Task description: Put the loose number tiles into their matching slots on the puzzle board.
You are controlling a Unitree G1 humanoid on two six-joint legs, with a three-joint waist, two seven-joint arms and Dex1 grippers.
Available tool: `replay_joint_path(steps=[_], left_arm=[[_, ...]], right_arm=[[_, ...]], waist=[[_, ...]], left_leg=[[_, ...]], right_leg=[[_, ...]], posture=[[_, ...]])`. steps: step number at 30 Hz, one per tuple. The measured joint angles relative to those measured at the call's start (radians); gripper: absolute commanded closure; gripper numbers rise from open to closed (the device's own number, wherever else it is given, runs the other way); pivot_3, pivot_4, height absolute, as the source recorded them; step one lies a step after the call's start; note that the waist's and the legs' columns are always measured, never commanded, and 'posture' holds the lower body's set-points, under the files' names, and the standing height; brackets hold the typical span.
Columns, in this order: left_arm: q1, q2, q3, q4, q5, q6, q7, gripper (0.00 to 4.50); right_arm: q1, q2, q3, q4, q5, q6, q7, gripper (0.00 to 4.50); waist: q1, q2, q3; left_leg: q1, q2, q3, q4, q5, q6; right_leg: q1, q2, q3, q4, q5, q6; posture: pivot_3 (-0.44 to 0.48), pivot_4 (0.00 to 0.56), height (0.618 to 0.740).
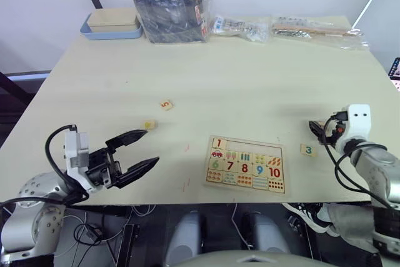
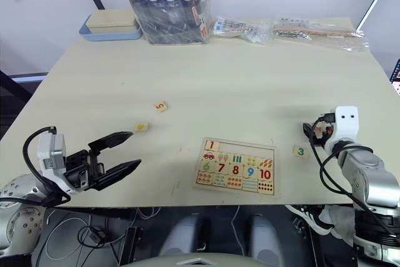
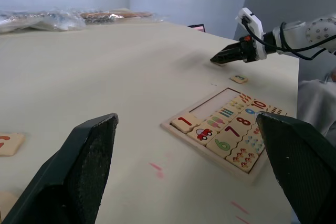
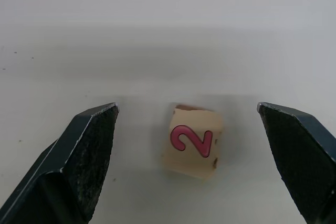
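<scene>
Closest to the wrist camera, the right gripper (image 4: pixel 191 124) has its two black fingers spread wide, and the tile with a pink 2 (image 4: pixel 191 142) lies flat on the table between them, touched by neither finger. Its digit lies on its side in this camera, and the square is turned a little, so its edges are not parallel to the line between the fingertips; being almost square, it has no real long axis. Just beside this gripper, toward the board, the tile with a green 3 (image 1: pixel 307 150) rests on the table (image 1: pixel 250 79). Farther inward lies the puzzle board (image 1: pixel 245 164), a flat rectangle with its long side running left to right across the table and its numbers readable from the robot's side. Only the tile 1 (image 1: pixel 218 143) sits in the top row, and the other slots (image 1: pixel 256 147) of that row look empty. On the left side, the left gripper (image 1: pixel 140 151) also holds its fingers apart and grips nothing, hovering over the near table edge. Beyond it are the tile 5 (image 1: pixel 165 104) and one more pale tile (image 1: pixel 149 124) whose digit I cannot read. I judge that one of five tiles is placed, and four are left.
</scene>
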Motion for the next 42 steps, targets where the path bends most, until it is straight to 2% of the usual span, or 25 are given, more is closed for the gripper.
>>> replay_joint_path(steps=[4,9,12,14,17,19,22,25,27,28,33,37,38,40,42], left_arm=[[-0.008,-0.004,-0.001,0.0,0.0,0.0,0.001,0.0],[-0.011,-0.006,-0.002,0.0,0.0,0.002,0.001,0.0],[-0.013,-0.005,-0.01,0.001,0.0,0.004,-0.006,0.0],[-0.013,-0.005,-0.012,0.001,0.0,0.005,-0.015,0.0],[-0.016,-0.005,-0.021,0.004,-0.001,0.006,-0.022,0.0],[-0.016,-0.004,-0.022,0.007,-0.001,0.005,-0.027,0.0],[0.002,0.003,-0.02,0.012,-0.012,0.007,-0.062,0.0],[0.014,0.01,-0.017,0.017,-0.024,0.007,-0.104,0.0],[0.015,0.011,-0.016,0.021,-0.026,0.007,-0.111,0.0],[0.017,0.011,-0.012,0.029,-0.027,0.006,-0.122,0.0],[0.008,0.014,0.001,0.056,-0.025,-0.003,-0.138,0.0],[0.008,0.013,0.001,0.052,-0.024,-0.002,-0.126,0.0],[0.007,0.013,0.001,0.047,-0.024,-0.002,-0.122,0.0],[0.008,0.013,0.001,0.035,-0.025,0.0,-0.112,0.0],[0.008,0.013,0.001,0.031,-0.025,0.002,-0.101,0.0]], right_arm=[[0.0,0.0,0.0,-0.011,0.006,0.014,0.002,0.07],[0.009,-0.09,0.017,-0.009,0.021,-0.003,0.134,0.07],[0.0,-0.293,0.102,0.085,0.013,-0.163,0.438,0.07],[-0.031,-0.371,0.128,0.178,-0.002,-0.288,0.601,0.07],[-0.135,-0.443,0.221,0.357,-0.051,-0.433,0.804,0.07],[-0.201,-0.462,0.273,0.456,-0.092,-0.492,0.882,0.07],[-0.371,-0.471,0.382,0.672,-0.19,-0.623,1.021,0.07],[-0.495,-0.463,0.458,0.852,-0.282,-0.738,1.083,0.07],[-0.519,-0.458,0.471,0.894,-0.304,-0.768,1.092,0.07],[-0.57,-0.44,0.494,0.981,-0.341,-0.823,1.102,0.07],[-0.706,-0.385,0.516,1.217,-0.421,-0.93,1.089,0.07],[-0.743,-0.368,0.514,1.314,-0.447,-0.988,1.079,0.07],[-0.75,-0.365,0.514,1.331,-0.453,-0.998,1.079,0.44],[-0.754,-0.362,0.513,1.349,-0.457,-1.009,1.083,0.83],[-0.755,-0.359,0.512,1.355,-0.459,-1.019,1.088,1.65]], waist=[[-0.001,0.0,0.0],[-0.001,0.0,0.0],[-0.001,0.001,0.001],[-0.002,0.001,0.001],[-0.006,0.001,0.001],[-0.009,0.001,0.001],[-0.021,0.001,0.001],[-0.026,0.001,0.001],[-0.025,0.001,0.001],[-0.025,0.001,0.001],[-0.027,0.002,0.002],[-0.026,0.002,0.002],[-0.026,0.002,0.002],[-0.026,0.001,0.002],[-0.026,0.001,0.002]], left_leg=[[0.0,0.0,0.0,0.0,0.0,0.0],[0.0,0.0,0.001,0.0,0.0,0.0],[0.001,0.0,0.002,0.0,0.0,0.0],[0.002,0.0,0.002,0.0,0.0,0.0],[0.002,0.0,0.003,0.001,0.0,0.0],[0.003,0.001,0.004,0.001,0.0,0.0],[0.003,0.001,0.004,0.0,0.0,0.0],[0.003,0.001,0.006,0.0,0.0,0.0],[0.002,0.001,0.006,0.0,0.0,0.0],[0.002,0.001,0.007,0.0,0.0,0.0],[0.003,0.001,0.008,0.001,0.0,0.0],[0.002,0.002,0.008,0.0,0.0,-0.001],[0.002,0.003,0.008,0.0,0.0,-0.001],[0.003,0.003,0.008,0.0,0.0,-0.001],[0.003,0.003,0.007,0.001,0.0,-0.001]], right_leg=[[0.0,0.0,0.001,0.0,0.0,0.0],[0.0,0.001,0.001,0.0,0.0,0.0],[0.0,0.001,0.003,0.0,0.0,0.001],[0.001,0.002,0.004,-0.001,0.0,0.001],[0.001,0.004,0.005,-0.001,0.0,0.0],[0.001,0.006,0.006,-0.001,0.0,0.0],[0.0,0.007,0.007,-0.001,0.0,0.0],[0.0,0.006,0.008,-0.001,0.0,0.0],[0.0,0.006,0.008,-0.001,0.0,0.0],[0.0,0.006,0.008,-0.001,0.0,0.0],[0.0,0.006,0.009,-0.001,0.001,0.0],[0.0,0.006,0.009,-0.001,0.001,-0.001],[0.0,0.006,0.01,-0.001,0.001,-0.001],[0.0,0.006,0.01,-0.001,0.001,-0.001],[0.0,0.005,0.01,-0.001,0.001,-0.001]], posture=[[0.0,0.15,0.74],[0.0,0.15,0.74],[0.0,0.15,0.74],[0.0,0.15,0.74],[0.0,0.15,0.74],[0.0,0.15,0.74],[0.0,0.15,0.74],[0.0,0.15,0.74],[0.0,0.15,0.74],[0.0,0.15,0.74],[0.0,0.15,0.74],[0.0,0.15,0.74],[0.0,0.15,0.74],[0.0,0.15,0.74],[0.0,0.15,0.74]])
